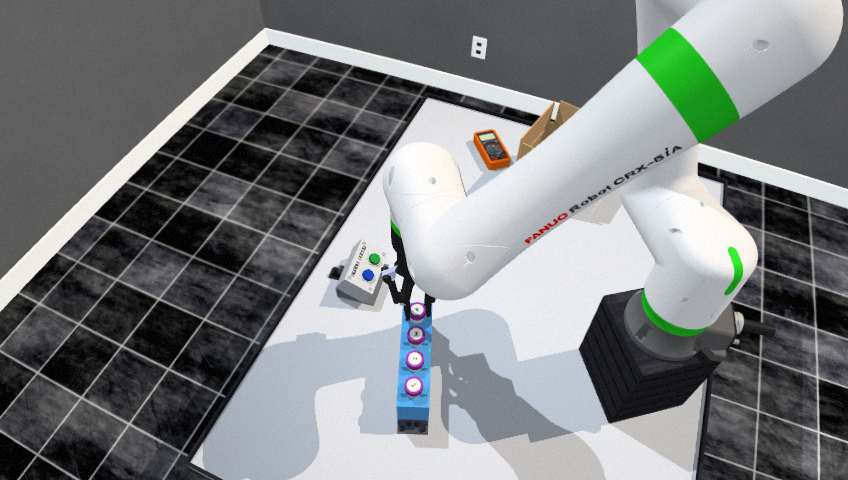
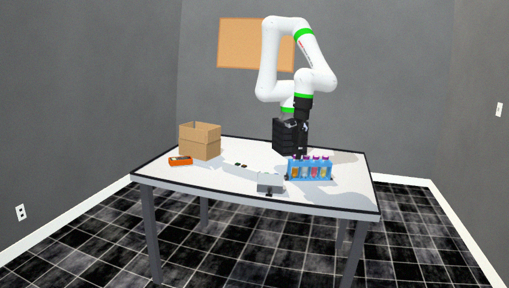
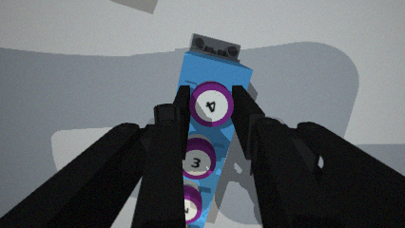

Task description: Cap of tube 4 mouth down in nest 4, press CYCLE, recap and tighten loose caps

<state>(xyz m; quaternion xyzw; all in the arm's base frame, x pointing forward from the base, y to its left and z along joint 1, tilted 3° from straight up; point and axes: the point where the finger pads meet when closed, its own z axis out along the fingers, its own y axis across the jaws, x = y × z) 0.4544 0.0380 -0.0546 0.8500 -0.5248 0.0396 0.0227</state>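
The blue decapping station (image 1: pixel 413 380) holds four tubes with purple-rimmed white caps. In the wrist view my gripper (image 3: pixel 210 101) is shut on the cap of tube 4 (image 3: pixel 211 104), with one black finger pressed on each side of it. The cap still sits on its tube at the end of the station (image 3: pixel 215 76). The cap of tube 3 (image 3: pixel 196 161) is just behind it, with another cap below that. From above, the same cap (image 1: pixel 417 309) lies at the station's end nearest the key housing (image 1: pixel 361 272). The blue key (image 1: pixel 368 274) and green key (image 1: pixel 374 258) are unlit.
A long pale tray with two small dark lamps (image 2: pixel 239 165) lies left of the housing (image 2: pixel 269 183); the arm hides it from above. An orange multimeter (image 1: pixel 491 148) and a cardboard box (image 2: pixel 199 140) stand at the far end. The arm's black base (image 1: pixel 648 362) is beside the station.
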